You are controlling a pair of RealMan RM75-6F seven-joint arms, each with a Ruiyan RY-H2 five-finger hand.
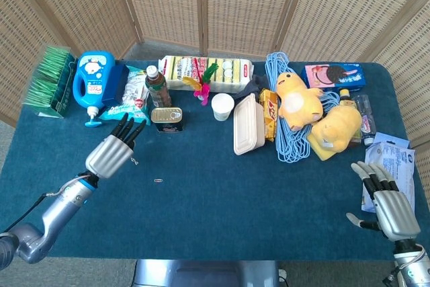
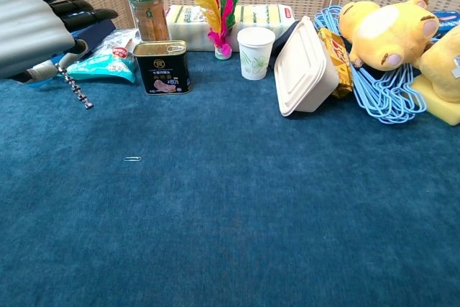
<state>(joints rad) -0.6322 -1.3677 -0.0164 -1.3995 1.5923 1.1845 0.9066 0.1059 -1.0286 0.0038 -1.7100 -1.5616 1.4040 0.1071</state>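
Observation:
My left hand (image 1: 113,153) is raised above the blue tablecloth (image 1: 215,199) at the left and pinches a thin twisted metal bit (image 2: 75,88). In the chest view the bit hangs slanting down from under the left hand (image 2: 32,30), its other fingers stretched out. The black tin can (image 2: 162,67) and a pale blue packet (image 2: 104,65) lie just beyond it. A small paperclip (image 1: 158,181) lies on the cloth near this hand. My right hand (image 1: 390,203) hovers over the table's near right corner, fingers spread and holding nothing, beside a white and blue packet (image 1: 393,156).
Along the back stand a blue jug (image 1: 94,78), a tea bottle (image 1: 156,87), a feather shuttlecock (image 2: 215,5), a paper cup (image 1: 222,106) and a white clamshell box (image 1: 247,124). Yellow plush toys (image 1: 299,99) lie on blue hangers (image 1: 285,142) at the right.

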